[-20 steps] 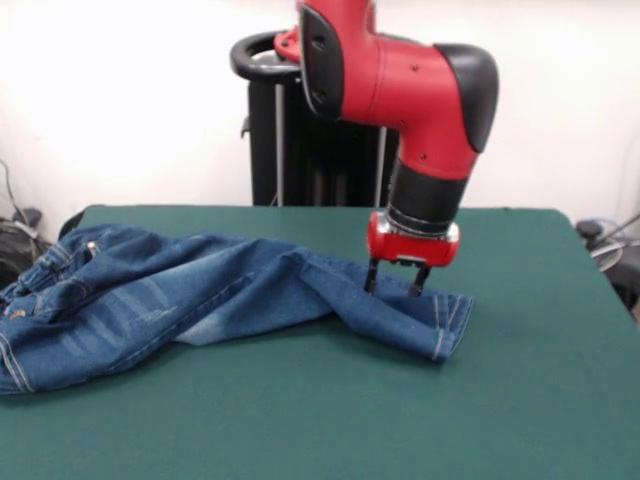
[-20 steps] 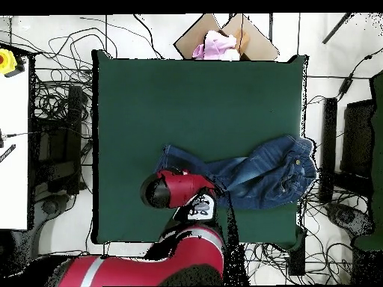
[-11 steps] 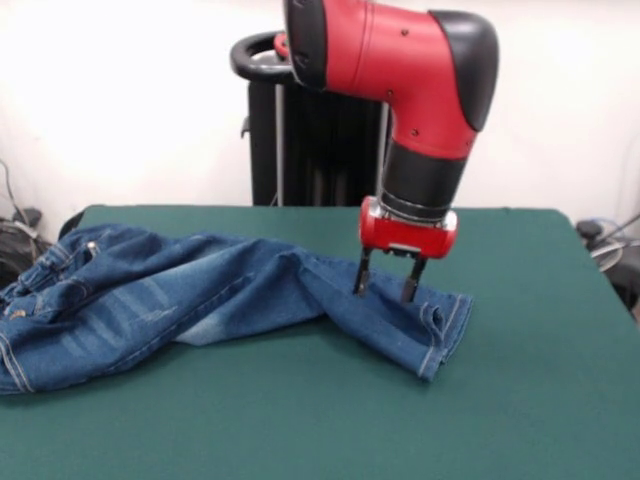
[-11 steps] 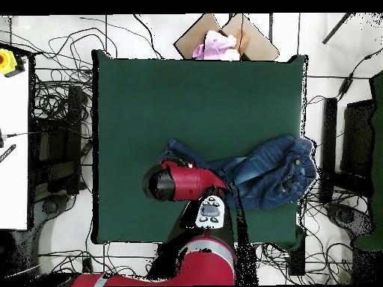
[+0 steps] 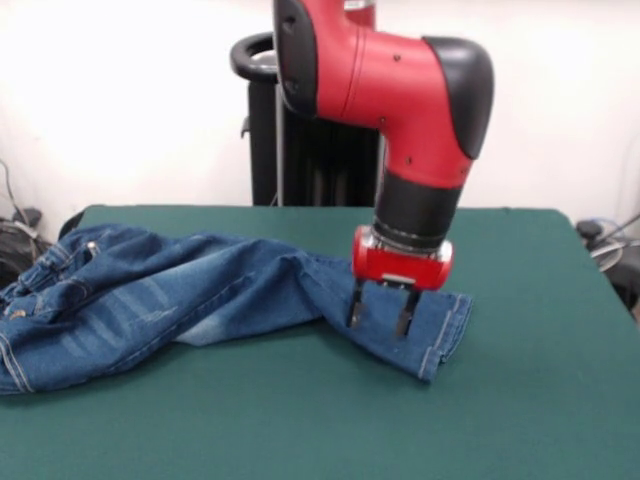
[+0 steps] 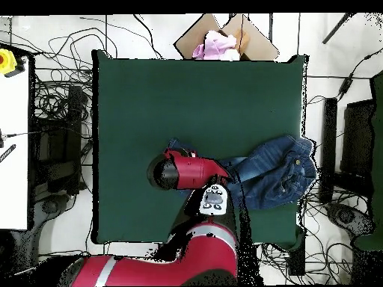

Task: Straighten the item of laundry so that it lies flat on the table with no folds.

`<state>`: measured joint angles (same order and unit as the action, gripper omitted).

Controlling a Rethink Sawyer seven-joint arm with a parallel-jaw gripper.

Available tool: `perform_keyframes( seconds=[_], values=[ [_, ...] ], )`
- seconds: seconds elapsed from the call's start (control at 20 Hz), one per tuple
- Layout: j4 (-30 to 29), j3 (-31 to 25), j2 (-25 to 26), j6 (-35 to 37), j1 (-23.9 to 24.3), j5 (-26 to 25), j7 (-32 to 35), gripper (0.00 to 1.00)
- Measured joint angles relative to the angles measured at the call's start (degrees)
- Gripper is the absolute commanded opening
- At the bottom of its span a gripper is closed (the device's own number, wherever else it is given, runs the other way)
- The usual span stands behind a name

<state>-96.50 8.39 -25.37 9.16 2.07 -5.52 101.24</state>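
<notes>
Gripper with jaws parted, tips just above the jeans near one leg's hem (nothing clasped between them). The jeans lie rumpled across the green table, waistband at its edge.

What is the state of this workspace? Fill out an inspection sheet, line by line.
Surface: green table, bare apart from the jeans.
Job's things: jeans rumpled and folded, waistband at one table edge, not flat.
Clutter: nothing seen on the table.
Grippers: gripper just above the leg near the hem, jaws apart.
Cables: tangled on the floor around the table.
Surroundings: cardboard box with pink cloth beyond one edge; black stand behind.
</notes>
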Motion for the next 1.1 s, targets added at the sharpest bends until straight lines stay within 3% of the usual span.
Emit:
perform_keyframes(
  seconds=[0.05, 0.6, 0.65, 0.85, 1.1],
  values=[
    [1.1, -0.2, 1.5, -0.8, 0.4, 0.0, 0.0, 0.00],
    [4.0, -1.1, 5.3, -1.4, 1.2, 0.1, 0.0, 0.00],
    [4.0, -1.1, 4.8, -0.8, 1.0, 0.1, 0.0, 1.00],
    [4.2, -1.1, 4.3, 0.4, 0.8, 0.5, 0.0, 1.00],
    [5.4, -0.8, 2.7, 7.3, -0.4, 1.5, 0.0, 1.00]
  ],
)
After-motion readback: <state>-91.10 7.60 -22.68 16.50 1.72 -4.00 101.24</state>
